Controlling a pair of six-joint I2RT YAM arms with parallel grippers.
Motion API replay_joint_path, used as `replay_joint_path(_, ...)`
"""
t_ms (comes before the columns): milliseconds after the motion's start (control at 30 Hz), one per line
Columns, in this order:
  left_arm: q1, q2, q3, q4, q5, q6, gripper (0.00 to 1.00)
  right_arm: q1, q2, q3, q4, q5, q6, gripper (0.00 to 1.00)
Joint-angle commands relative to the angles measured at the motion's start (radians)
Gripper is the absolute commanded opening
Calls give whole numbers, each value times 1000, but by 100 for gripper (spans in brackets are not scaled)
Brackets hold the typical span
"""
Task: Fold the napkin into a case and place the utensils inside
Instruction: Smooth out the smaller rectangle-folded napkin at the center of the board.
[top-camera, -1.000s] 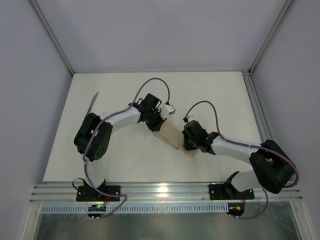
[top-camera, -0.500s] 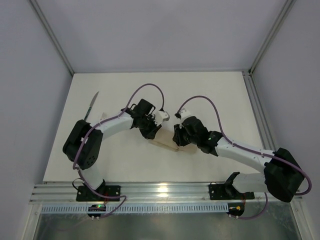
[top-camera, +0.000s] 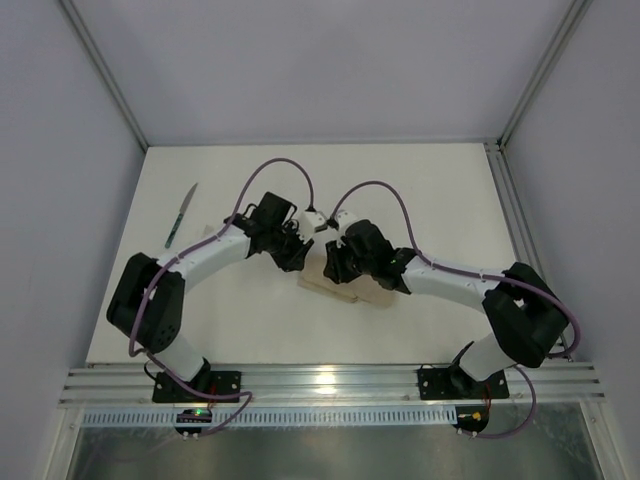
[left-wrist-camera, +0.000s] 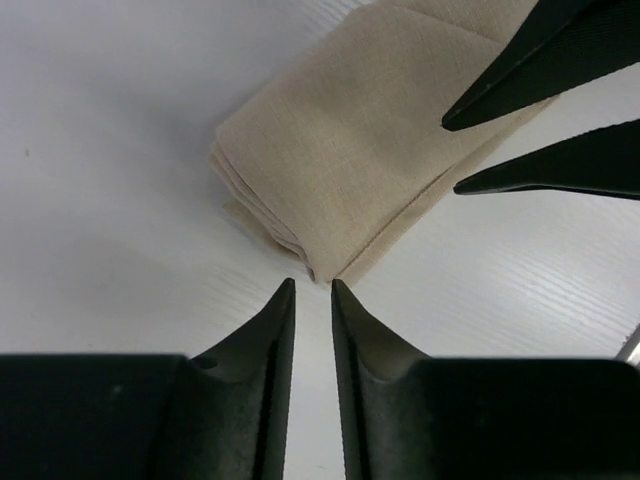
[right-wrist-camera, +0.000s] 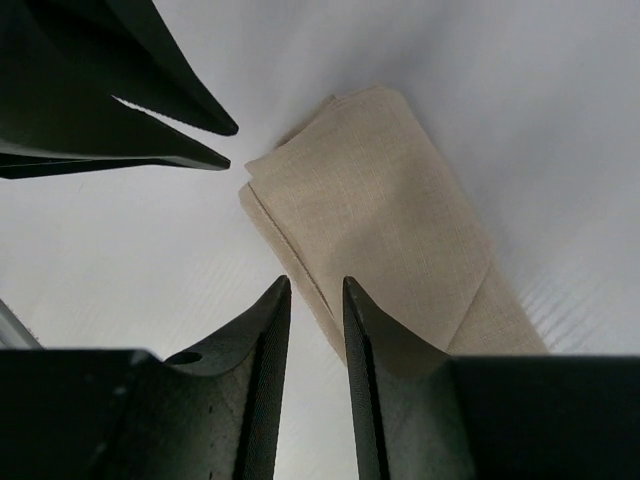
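Folded case on the desk, both end effectors at one end of it.
The case (left-wrist-camera: 360, 150) is soft woven beige cloth, stacked in layers with a blunt end, lying flat on the smooth white desk (top-camera: 430, 190). The left end effector (left-wrist-camera: 312, 285) and right end effector (right-wrist-camera: 315, 282) have black pointed fingers slightly apart, gripping nothing. A slim knife (top-camera: 181, 215) lies well apart, far left.

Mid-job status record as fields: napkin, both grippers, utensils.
Cloth: beige-tan cloth napkin, folded into a layered packet, flat on white table
Left arm: left gripper slightly open, empty, tips at packet's corner
Right arm: right gripper slightly open, empty, tips at packet's edge
Knife: slim teal-handled knife on table's left, apart from napkin
Fork: not seen
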Motion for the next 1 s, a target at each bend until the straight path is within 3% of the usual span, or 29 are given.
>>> replay_joint_path(0,23,-63,-49,-22,70,8,17,4,18,60,81,-63,-25,32)
replay_joint_path(67,55,-91,-69,-31,81,-26,17,13,51,77,71,-75,-43,33)
replay_joint_path(300,65,27,-93,-30,193,-104,43,27,153,91,85,-57,-23,42)
replay_joint_path(400,65,18,-138,88,198,-132,48,27,153,58,120,-31,-3,42)
replay_joint_path(500,63,10,-133,100,175,-134,49,27,183,50,137,-49,18,42)
replay_joint_path(533,63,10,-130,110,167,-135,49,27,193,50,138,-57,21,41)
replay_joint_path(700,46,65,-87,81,95,-144,47,25,226,15,153,-69,55,16)
replay_joint_path(867,29,96,-57,65,50,-144,41,25,229,-24,199,-132,95,4)
replay_joint_path(967,29,34,-93,105,101,-131,40,25,229,-50,226,-154,115,4)
